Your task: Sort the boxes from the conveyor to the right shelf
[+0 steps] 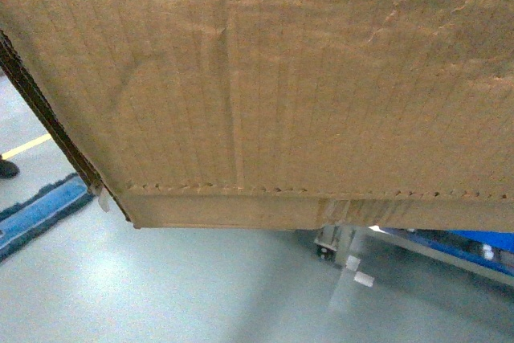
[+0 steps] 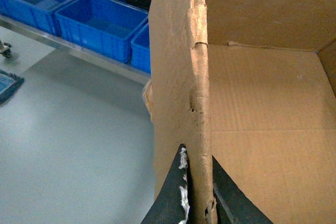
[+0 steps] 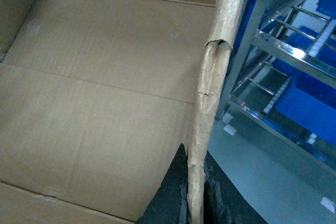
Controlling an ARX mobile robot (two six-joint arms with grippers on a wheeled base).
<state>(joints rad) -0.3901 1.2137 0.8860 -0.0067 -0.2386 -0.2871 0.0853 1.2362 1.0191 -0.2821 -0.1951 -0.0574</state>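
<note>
Item: one large brown cardboard box [image 1: 265, 78], corrugated, top edges ragged and flapless, a perforated line running near its base. Location: held off the ground between both arms, filling nearly the whole head view, grey floor [image 1: 161, 287] visible beneath its lower edge; interior empty as far as both wrist views show. Left gripper [image 2: 198, 192]: black jaws closed onto the box's left wall, one on either side of the torn rim. Right gripper [image 3: 195, 192]: likewise clamped on the right wall, one jaw inside, one outside. Conveyor: not in any view, so the box appears to be clear of it; pickup judged complete. Right shelf [image 3: 283, 51]: stainless-steel frame with sloped tiers of small white rollers, seen in the right wrist view just beside the box's right wall and lower down; a caster wheel [image 1: 325, 252] and a frame leg show under the box in the head view. Blue plastic crates [image 2: 79, 14] stand on a steel rack to the left and others sit within the shelf. Status: transfer stage, box carried and near the shelf but not yet resting on any roller tier. Remaining, by judgement: align the box with a free tier, lower it onto the rollers, release both sides; further boxes cannot be counted from here
</note>
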